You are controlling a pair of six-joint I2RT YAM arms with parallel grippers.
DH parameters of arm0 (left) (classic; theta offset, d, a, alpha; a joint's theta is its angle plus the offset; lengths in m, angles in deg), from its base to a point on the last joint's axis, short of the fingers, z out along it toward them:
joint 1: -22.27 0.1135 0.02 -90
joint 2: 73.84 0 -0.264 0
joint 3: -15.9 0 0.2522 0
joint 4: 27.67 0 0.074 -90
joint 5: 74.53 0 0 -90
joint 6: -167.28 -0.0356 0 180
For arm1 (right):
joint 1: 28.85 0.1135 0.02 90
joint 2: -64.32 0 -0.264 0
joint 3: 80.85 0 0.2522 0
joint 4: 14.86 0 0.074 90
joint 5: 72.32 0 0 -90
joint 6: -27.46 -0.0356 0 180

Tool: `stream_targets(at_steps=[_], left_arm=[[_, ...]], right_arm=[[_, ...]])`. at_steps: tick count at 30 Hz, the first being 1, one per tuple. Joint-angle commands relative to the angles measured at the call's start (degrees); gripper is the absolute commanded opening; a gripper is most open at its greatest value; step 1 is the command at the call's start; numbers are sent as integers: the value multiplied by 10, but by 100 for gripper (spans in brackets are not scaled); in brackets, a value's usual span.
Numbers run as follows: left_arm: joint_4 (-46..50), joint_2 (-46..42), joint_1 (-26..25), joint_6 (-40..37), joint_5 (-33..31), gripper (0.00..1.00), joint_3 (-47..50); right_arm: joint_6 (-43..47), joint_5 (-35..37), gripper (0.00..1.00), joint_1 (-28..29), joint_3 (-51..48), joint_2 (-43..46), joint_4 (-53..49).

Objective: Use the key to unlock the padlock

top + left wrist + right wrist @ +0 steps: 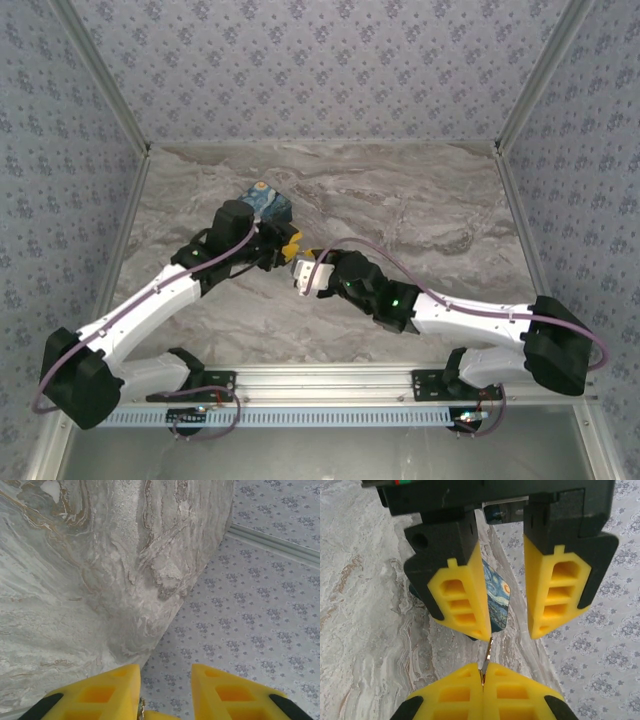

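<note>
Desk (420, 220): grey veined marble, spread wide around the painted box (268, 203).
Walls (300, 60): papered in small blue flowers, rose behind the box and beside it.
Left fingers (460, 600): stood narrowly apart just before the box.
Right fingers (455, 695): pinched the key (485, 662), just beyond the left fingers from the box.
Padlock: hidden; place could not be told.

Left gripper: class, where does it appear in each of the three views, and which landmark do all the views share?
Top external: left gripper just left of centre, above the marble table.
Left wrist: left gripper at the bottom edge, pointing up over the table.
Right wrist: left gripper in the upper half, pointing down.
Shared landmark: the table.
</note>
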Motion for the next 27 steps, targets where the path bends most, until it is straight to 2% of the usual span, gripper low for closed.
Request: stream_targets(at_steps=[1,7,16,17,20,23,25,27], left_arm=[[-18,7,-5,13,10,29,2],[-19,14,-8,14,12,22,2],[-9,11,-7,6,5,0,1],[-11,10,-8,1,2,0,0],[-19,7,-8,-32,-15,0,-6],[-31,-1,-8,-106,-50,0,-19],[-50,-10,-11,-169,-80,0,-22],[-76,-23,-15,-231,-112,0,-20]], right_arm=[[5,-11,0,0,22,-2,25],[7,-12,0,-4,27,-3,29],[-20,-23,0,-18,33,11,0],[-33,-33,2,-22,36,17,-13],[-65,-76,20,-31,38,42,-59],[-118,-121,36,-45,32,65,-91],[-173,-170,42,-66,24,81,-101],[-252,-261,47,-105,10,98,-91]])
